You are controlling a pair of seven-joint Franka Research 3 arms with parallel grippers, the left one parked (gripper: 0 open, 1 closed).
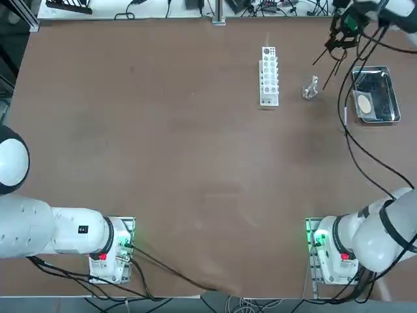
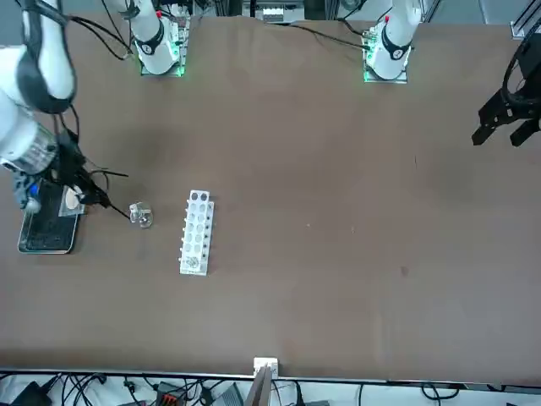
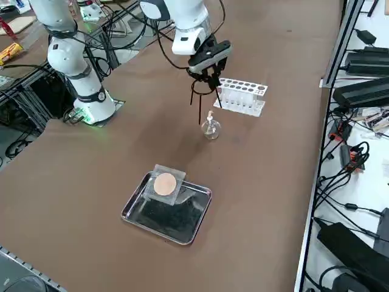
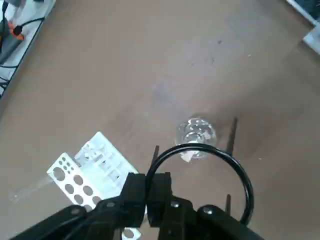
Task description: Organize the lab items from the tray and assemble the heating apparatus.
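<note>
From overhead, the right gripper (image 1: 340, 40) hangs above the far right part of the table, closed on the black wire stand (image 1: 332, 59), whose thin legs trail down toward the glass burner (image 1: 311, 88). The burner stands on the table between the white rack (image 1: 269, 77) on its left and the metal tray (image 1: 376, 94) on its right, apart from both. The tan disc on its mesh (image 1: 365, 104) lies in the tray.

From across the table, the gripper (image 2: 74, 182) is over the tray's (image 2: 46, 245) inner edge, the stand's legs (image 2: 110, 199) reaching toward the burner (image 2: 140, 215); the rack (image 2: 196, 233) stands just past it.

From the right side, the stand (image 3: 203, 94) hangs in the air, off the table, above and slightly behind the burner (image 3: 210, 128). The disc (image 3: 165, 184) rests at the tray's (image 3: 137, 216) far left corner.

At the wrist, the fingers (image 4: 150, 192) pinch the ring of the stand (image 4: 240, 172), and the burner (image 4: 196, 135) shows beyond the ring's upper edge.

The step in hand seems to be setting the stand over the burner. To do it well, keep the ring level, centre the burner between the legs, lower straight down so that no leg knocks the glass, and release only once all the legs rest on the table. The disc would go on top afterwards.
</note>
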